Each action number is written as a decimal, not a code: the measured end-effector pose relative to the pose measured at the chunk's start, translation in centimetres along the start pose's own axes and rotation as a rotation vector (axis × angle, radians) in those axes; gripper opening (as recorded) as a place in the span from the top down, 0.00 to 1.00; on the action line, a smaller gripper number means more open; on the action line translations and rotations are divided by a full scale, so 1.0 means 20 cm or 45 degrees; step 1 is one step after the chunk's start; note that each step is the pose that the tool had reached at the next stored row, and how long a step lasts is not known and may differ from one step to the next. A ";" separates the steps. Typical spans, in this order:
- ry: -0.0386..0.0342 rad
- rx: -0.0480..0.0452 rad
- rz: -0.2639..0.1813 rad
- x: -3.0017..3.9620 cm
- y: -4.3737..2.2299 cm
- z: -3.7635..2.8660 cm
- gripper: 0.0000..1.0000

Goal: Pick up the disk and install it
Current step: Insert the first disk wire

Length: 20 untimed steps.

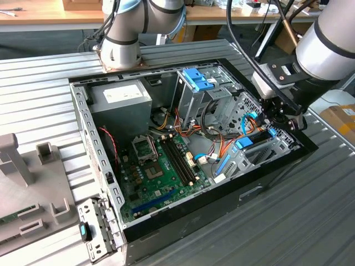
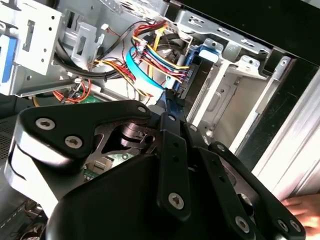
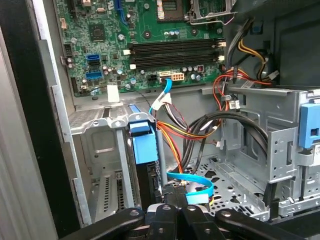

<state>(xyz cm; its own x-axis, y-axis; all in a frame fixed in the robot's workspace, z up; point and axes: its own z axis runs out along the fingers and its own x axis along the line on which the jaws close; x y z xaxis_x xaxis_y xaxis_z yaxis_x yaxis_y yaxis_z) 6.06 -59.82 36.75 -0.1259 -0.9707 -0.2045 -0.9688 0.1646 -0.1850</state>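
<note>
the gripper (image 1: 284,119) is reaching down at the case's three o'clock edge, jaws pinched shut beside the disk (image 3: 145,150), which is standing on edge, part-way into the drive bay (image 3: 107,165). the install step is looking under way; seating it squarely should call for straight pressure. beyond, toward nine o'clock, the motherboard (image 1: 161,166) is lying bare.

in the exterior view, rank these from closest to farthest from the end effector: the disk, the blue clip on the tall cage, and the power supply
1. The disk, in the bay right under the end effector.
2. The blue clip, atop the tall cage mid-case.
3. The power supply, in the far corner toward the exterior view's left.
</note>
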 end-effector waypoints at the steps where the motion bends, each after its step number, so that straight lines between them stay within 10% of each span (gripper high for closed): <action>1: 0.0243 0.004 0.000 0.000 0.000 0.001 0.89; 3: 0.0904 0.016 0.000 0.001 0.001 0.002 0.89; 5: 0.1186 0.022 0.012 0.004 0.004 0.018 0.89; 12: 0.1237 0.024 0.018 0.006 0.007 0.026 0.76; 20: 0.1239 0.024 0.018 0.006 0.007 0.026 0.89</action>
<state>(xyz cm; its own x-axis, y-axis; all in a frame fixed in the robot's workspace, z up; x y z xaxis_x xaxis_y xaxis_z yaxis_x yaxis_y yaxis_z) 6.03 -59.83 36.20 -0.1608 -0.9805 -0.1131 -0.9627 0.1811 -0.2012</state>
